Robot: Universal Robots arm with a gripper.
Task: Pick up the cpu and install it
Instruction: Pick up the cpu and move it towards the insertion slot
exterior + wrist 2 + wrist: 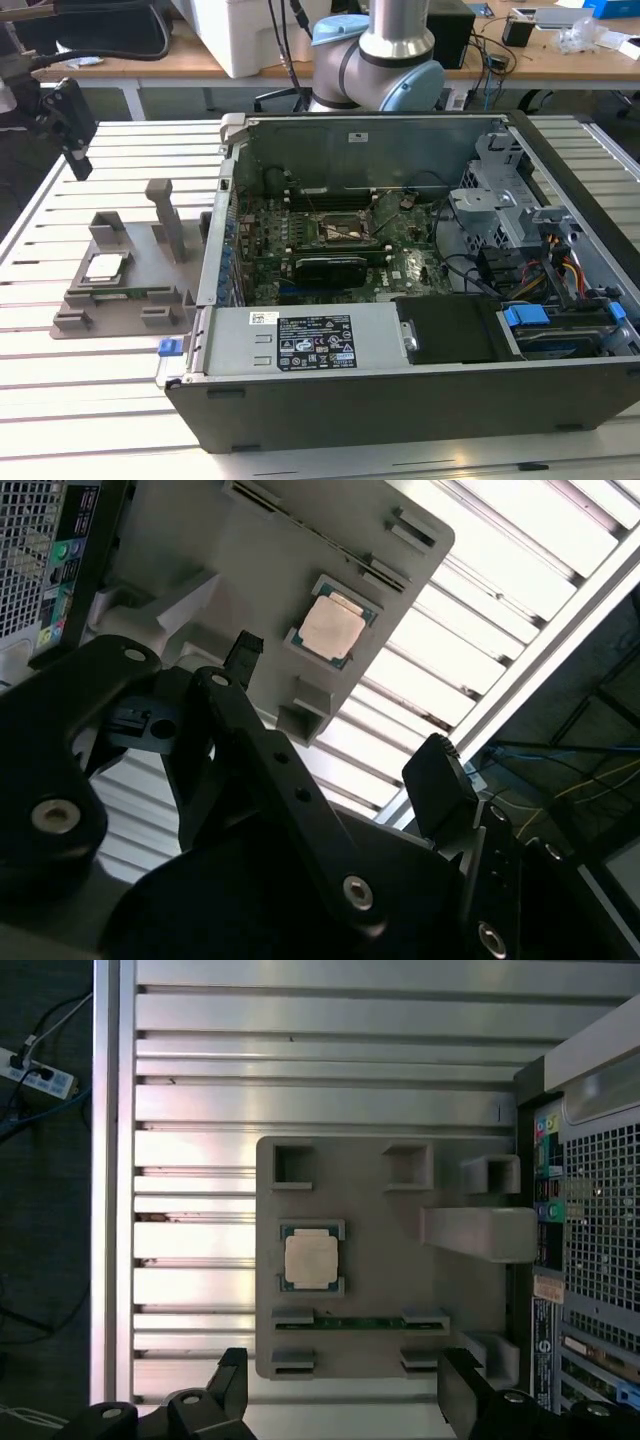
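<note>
Part: small square silver-topped cpu (310,1260), seated in grey plastic tray (390,1160).
Tool: black two-finger gripper (345,1390), spread wide, empty.
Approach: best centred over cpu, squared to its edges.

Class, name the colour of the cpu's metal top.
Pale silver-grey; the cpu shows best in the first wrist view.

light: bright, even | glare: table slats (520,570) washed white | shadows: soft

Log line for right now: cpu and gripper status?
small square silver-topped cpu: flat in grey plastic tray, not gripped | black gripper: open, empty, apart from cpu | install: not done
</note>
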